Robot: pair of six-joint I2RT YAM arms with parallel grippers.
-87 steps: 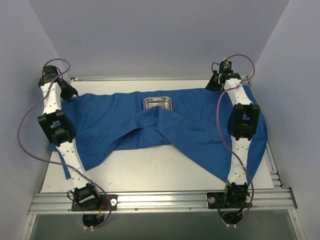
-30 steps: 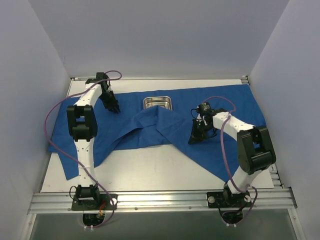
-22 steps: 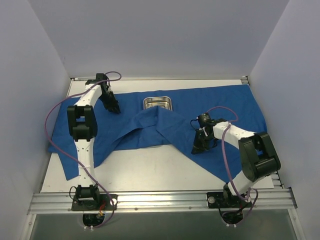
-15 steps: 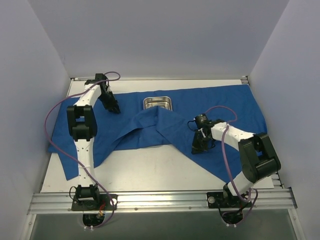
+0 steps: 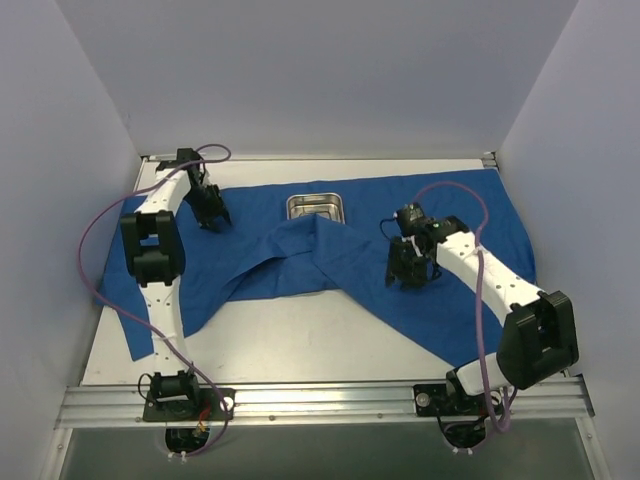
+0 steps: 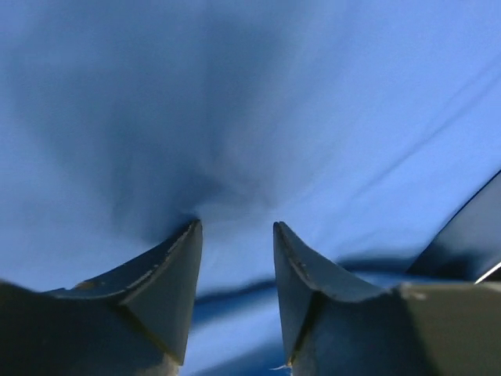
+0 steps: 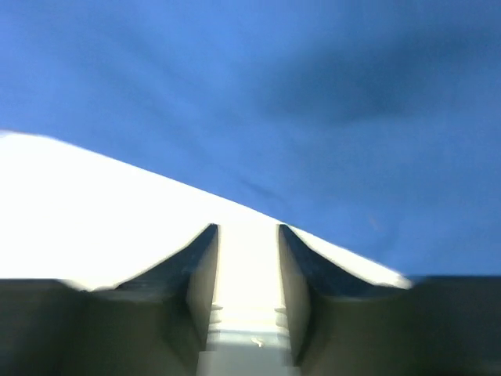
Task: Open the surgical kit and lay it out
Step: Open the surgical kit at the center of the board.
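Softly creased, the royal-blue cloth wrap (image 5: 350, 255) lies spread across the pale desk (image 5: 300, 340), and a bunched fold hides the near edge of the shiny rectangular steel tray (image 5: 316, 207). The left hand (image 6: 235, 227) is parted and empty over the far-left cloth. The right hand (image 7: 246, 227), blurred, gapes slightly at the cloth's near edge, holding nothing.
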